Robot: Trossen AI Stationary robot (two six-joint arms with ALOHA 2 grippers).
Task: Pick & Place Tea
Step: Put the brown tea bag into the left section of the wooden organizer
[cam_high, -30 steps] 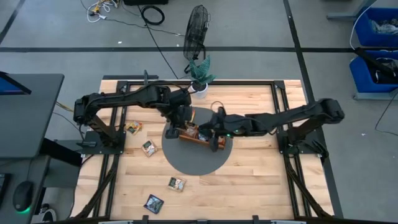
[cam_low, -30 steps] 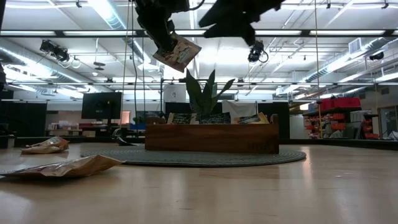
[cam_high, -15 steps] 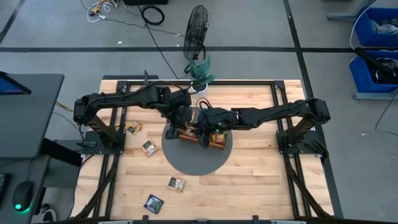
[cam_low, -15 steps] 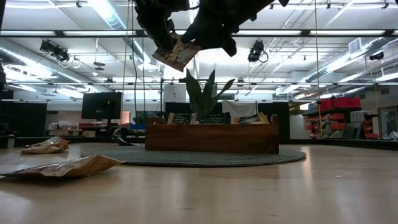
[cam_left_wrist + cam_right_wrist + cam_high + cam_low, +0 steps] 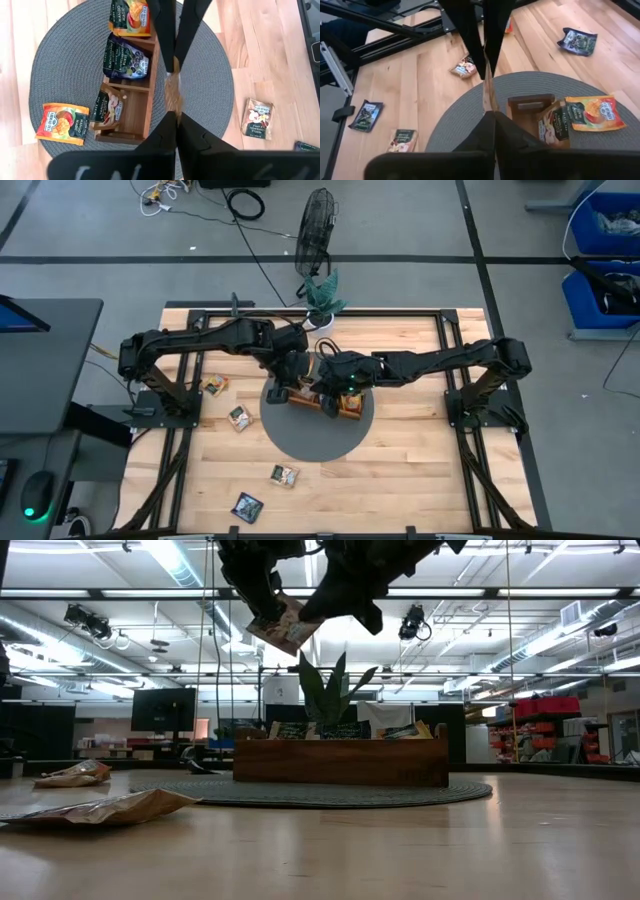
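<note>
A small tea sachet (image 5: pixel 288 632) hangs in the air above the wooden tray (image 5: pixel 340 762), tilted, with both grippers shut on it. My left gripper (image 5: pixel 268 612) comes at it from the table's left, my right gripper (image 5: pixel 322 610) from the right. In the high view they meet over the tray's left part, left gripper (image 5: pixel 293 380) and right gripper (image 5: pixel 322 385). The tray (image 5: pixel 131 107) stands on a round grey mat (image 5: pixel 55 70) and holds several sachets upright in its compartments. An orange sachet (image 5: pixel 62 122) lies flat on the mat. My left gripper pinches one edge of the sachet (image 5: pixel 173 106) between its two fingers, slanting down from the table's left. The sachet shows edge-on, lifted clear above the tray. My right gripper pinches the opposite edge of the same sachet (image 5: pixel 488 102) between its two fingers, slanting down from the table's right. The sachet spans between the two grippers, tilted, clear of everything below.
Loose sachets lie on the wooden table to the left and near side of the mat: (image 5: pixel 213 385), (image 5: pixel 239 418), (image 5: pixel 284 475), (image 5: pixel 247 506). A potted green plant (image 5: pixel 322 300) stands at the far edge behind the tray. Black frame rails (image 5: pixel 450 360) border the table.
My right gripper has moved toward the table's left, to the sachet held up by my left gripper, tipped further down and shut on the sachet's free edge. The sachet stays in place above the tray.
</note>
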